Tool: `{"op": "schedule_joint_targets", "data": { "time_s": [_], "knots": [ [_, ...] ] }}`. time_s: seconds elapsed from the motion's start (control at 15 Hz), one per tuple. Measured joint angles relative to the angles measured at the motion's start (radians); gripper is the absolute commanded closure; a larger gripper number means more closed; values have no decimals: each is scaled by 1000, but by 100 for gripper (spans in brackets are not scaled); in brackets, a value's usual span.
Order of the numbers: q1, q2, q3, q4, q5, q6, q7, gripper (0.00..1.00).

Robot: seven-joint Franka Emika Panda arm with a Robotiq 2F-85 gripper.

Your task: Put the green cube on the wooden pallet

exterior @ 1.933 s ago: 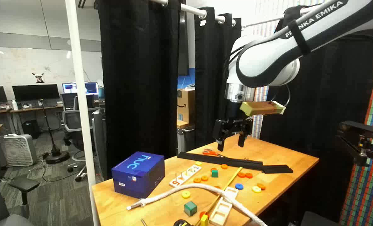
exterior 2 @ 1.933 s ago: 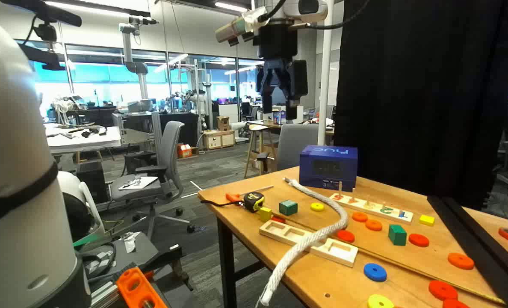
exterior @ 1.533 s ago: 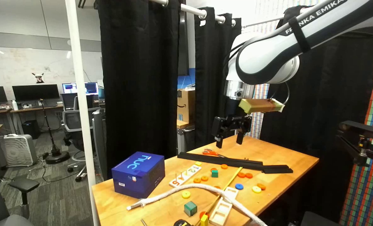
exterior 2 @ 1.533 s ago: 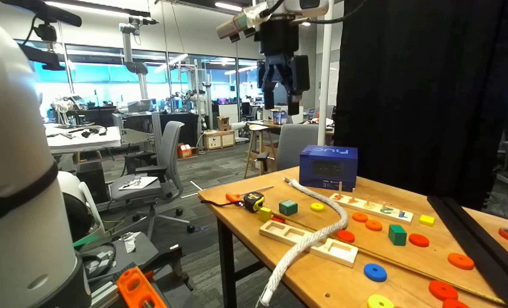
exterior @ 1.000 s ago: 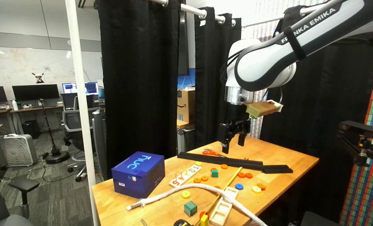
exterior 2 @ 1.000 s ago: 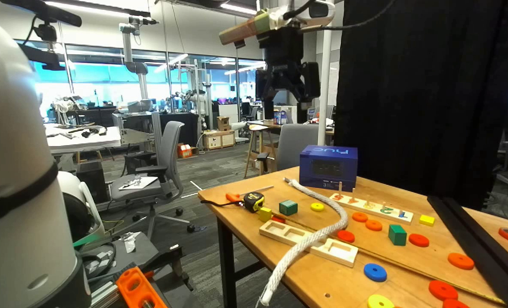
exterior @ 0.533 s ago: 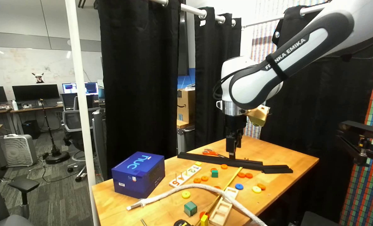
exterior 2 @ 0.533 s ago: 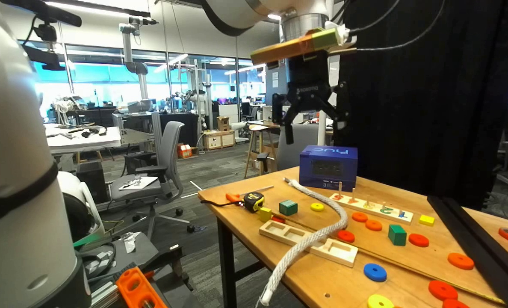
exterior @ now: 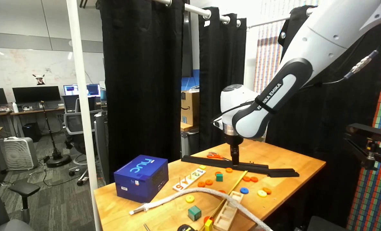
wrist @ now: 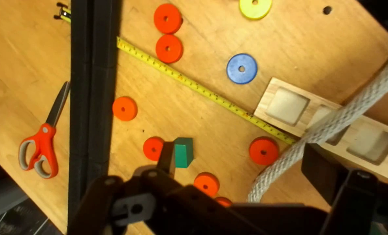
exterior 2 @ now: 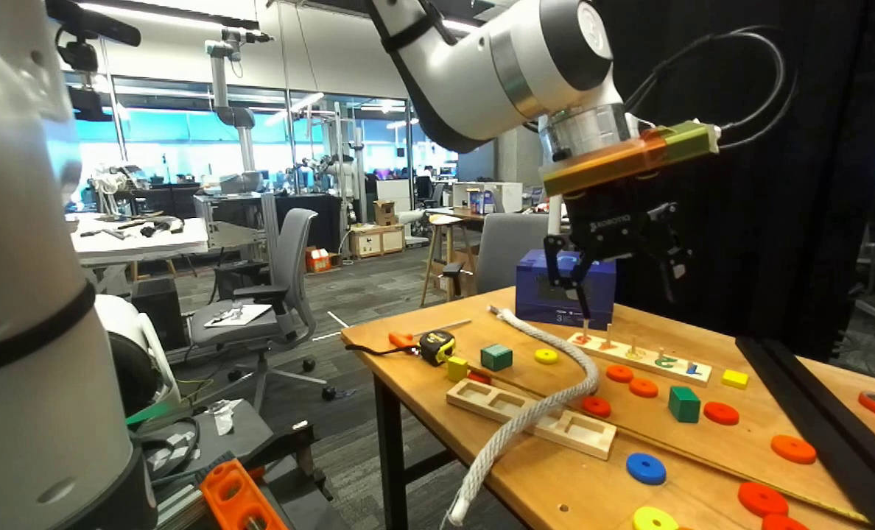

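Observation:
Two green blocks lie on the table. One green block point(exterior 2: 684, 404) stands near the orange discs and shows as a green block point(wrist: 183, 152) in the wrist view, beside a finger. A more cube-shaped green block point(exterior 2: 496, 357) sits by the tape measure; it also shows in an exterior view point(exterior: 194, 213). The wooden pallet point(exterior 2: 605, 436) is a pale tray with square recesses; its end shows in the wrist view point(wrist: 267, 98). My gripper point(exterior 2: 627, 303) hangs above the table, fingers wide apart, nothing between them. It also shows in the wrist view point(wrist: 239, 147) and an exterior view point(exterior: 235, 163).
A white rope point(exterior 2: 555, 401) crosses the pallet. Several orange discs, a blue disc point(exterior 2: 646, 468), a pegged number board point(exterior 2: 647, 361), black rails point(exterior: 225, 162), scissors point(wrist: 45, 143) and a yellow tape point(wrist: 194, 85) lie around. The blue box point(exterior: 141, 177) stands at the table's edge.
My gripper has come down toward the table and turned. In an exterior view it moved right and down, nearer the number board. The objects on the table have not moved.

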Motion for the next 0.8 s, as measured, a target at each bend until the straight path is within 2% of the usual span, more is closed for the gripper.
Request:
{"op": "schedule_joint_targets", "data": {
  "time_s": [0.13,0.33,0.6,0.8],
  "knots": [
    [-16,79,-12,34,15,91,-55,0],
    [-53,185,-4,73,140,214,-173,0],
    [-137,297,77,123,337,275,-346,0],
    [-195,358,140,173,416,274,-430,0]
  ]
}}
